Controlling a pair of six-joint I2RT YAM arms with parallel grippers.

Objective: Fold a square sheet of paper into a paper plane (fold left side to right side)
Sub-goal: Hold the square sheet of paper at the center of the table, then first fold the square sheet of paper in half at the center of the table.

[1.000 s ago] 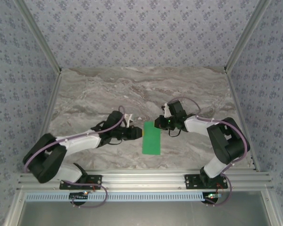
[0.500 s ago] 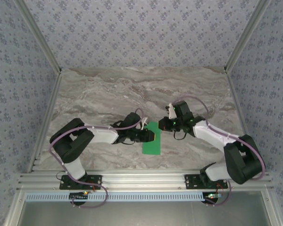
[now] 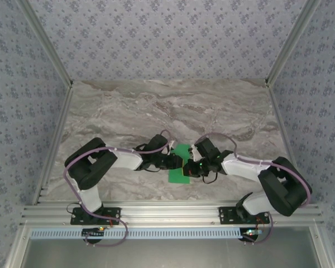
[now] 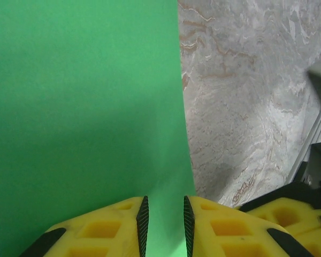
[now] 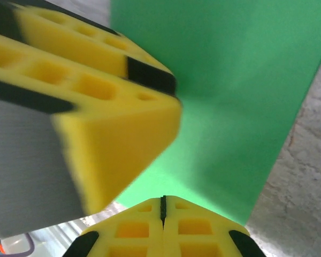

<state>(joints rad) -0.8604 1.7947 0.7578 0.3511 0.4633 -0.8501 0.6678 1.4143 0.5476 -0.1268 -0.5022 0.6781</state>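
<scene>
– Noting position first: where is the square sheet of paper (image 3: 178,177)?
– Flat on the marble table (image 3: 156,106), near the front edge and roughly centred. From above it reads as a narrow green strip, its long side running away from the front edge.
– And the left gripper (image 3: 179,162)?
– Over the middle of the strip's width, about halfway along. In the wrist view its fingers (image 4: 143,225) stand a narrow slit apart. Green shows through the slit, and nothing is visibly clamped.
– And the right gripper (image 3: 191,168)?
– It reaches in from the right, tip over the strip, just beside the left gripper. In its wrist view the pads (image 5: 134,230) are pressed together with no gap. The sheet's near edge runs up to the tips; whether any paper is nipped between them, cannot tell. The left arm's yellow fingers show blurred at the upper left of that view, above the green.
</scene>
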